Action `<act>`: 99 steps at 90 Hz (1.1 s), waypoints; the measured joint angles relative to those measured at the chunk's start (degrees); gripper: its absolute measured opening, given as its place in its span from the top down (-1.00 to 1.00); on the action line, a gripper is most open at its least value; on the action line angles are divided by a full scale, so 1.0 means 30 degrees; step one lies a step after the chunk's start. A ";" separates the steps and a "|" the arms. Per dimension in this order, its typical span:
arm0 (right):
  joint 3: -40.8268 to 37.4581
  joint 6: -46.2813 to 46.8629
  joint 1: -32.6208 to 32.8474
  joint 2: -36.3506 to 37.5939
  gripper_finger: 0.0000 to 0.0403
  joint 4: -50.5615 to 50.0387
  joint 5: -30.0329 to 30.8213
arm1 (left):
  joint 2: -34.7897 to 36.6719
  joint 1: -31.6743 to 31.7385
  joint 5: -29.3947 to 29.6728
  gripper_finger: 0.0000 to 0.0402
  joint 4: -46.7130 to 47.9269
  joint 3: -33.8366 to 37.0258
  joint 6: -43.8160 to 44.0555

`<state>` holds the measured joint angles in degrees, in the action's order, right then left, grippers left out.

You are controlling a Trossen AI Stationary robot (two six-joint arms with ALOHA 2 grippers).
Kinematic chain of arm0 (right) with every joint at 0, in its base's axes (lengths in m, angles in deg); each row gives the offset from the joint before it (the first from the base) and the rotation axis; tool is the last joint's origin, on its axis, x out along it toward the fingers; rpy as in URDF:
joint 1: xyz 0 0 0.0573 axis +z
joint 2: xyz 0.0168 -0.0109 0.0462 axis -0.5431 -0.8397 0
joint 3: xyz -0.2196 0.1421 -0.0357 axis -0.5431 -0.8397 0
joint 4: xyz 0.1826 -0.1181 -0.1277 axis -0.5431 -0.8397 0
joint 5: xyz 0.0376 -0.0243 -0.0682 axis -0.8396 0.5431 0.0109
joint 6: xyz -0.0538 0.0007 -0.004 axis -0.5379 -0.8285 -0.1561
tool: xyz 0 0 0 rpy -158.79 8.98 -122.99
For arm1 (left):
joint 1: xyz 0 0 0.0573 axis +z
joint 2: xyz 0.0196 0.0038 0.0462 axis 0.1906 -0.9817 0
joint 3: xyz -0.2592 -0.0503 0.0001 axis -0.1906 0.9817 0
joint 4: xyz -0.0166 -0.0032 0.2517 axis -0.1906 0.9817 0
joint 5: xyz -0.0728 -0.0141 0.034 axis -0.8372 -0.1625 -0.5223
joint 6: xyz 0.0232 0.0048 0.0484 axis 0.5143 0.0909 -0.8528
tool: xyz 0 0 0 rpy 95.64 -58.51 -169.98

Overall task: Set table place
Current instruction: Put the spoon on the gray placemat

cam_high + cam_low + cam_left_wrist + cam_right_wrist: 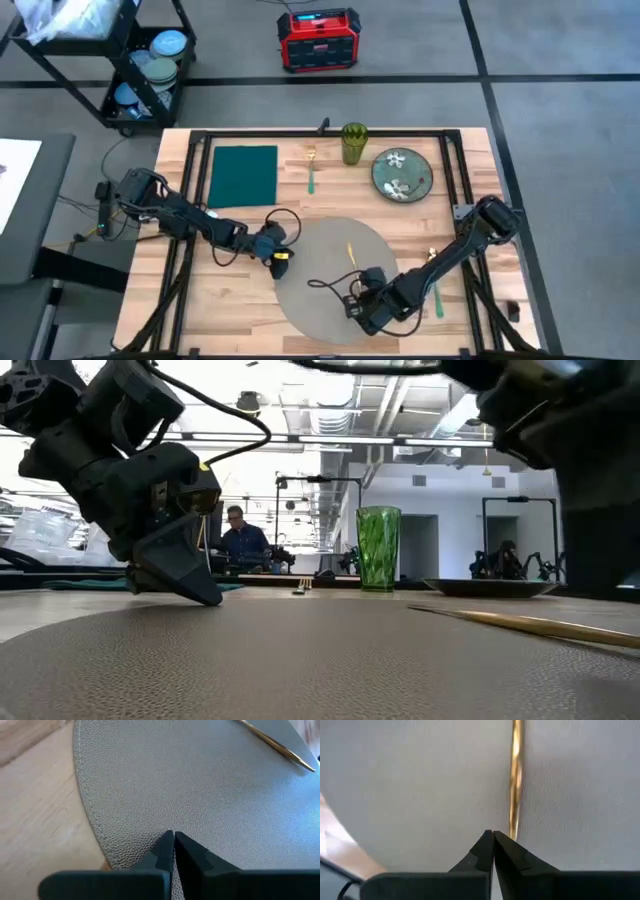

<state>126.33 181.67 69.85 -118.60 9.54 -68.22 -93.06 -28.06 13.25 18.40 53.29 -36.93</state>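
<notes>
On the near half of the worktop (250,300) lies the round grey placemat (325,290). Both grippers are down at it. The right gripper (493,836) sits over the mat's near right part with its fingers together, tips just beside a thin gold utensil (516,775) lying on the mat. At 9 o'clock the left gripper (174,838) has its fingers closed, resting on the mat just inside its rim.

This looks like the positioning step: the mat is being squared up before the rest goes on. Next would be moving the gold utensil to the middle of the mat with the right gripper.

Farther back stand the green glass (354,143), a fork (311,168) and the dark green napkin (243,174). Whether the gold utensil is a knife or a spoon is hard to tell, and the low view cuts off the right gripper.
</notes>
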 joint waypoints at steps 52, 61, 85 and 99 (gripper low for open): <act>0.2230 0.1975 0.2422 0.1854 1.00 -1.7843 -0.1840 | 0.0200 0.0095 0.0032 1.00 0.0499 -0.0036 0.0752; 0.1374 0.1853 0.3377 0.2178 0.94 -1.5182 -0.2874 | 0.0200 0.0245 0.0004 1.00 0.0536 -0.0036 0.1226; -0.0989 0.2269 0.3891 0.2184 0.51 -1.2196 -0.5418 | 0.0208 0.0353 -0.0032 1.00 0.0521 -0.0036 0.2094; -0.1652 0.2771 0.3617 0.2254 0.29 -1.3047 -0.5754 | 0.0215 0.0372 -0.0324 1.00 0.0514 -0.0036 0.2517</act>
<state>121.37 189.99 80.70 -111.84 -29.60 -85.48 -92.41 -26.94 12.28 19.94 53.18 -29.38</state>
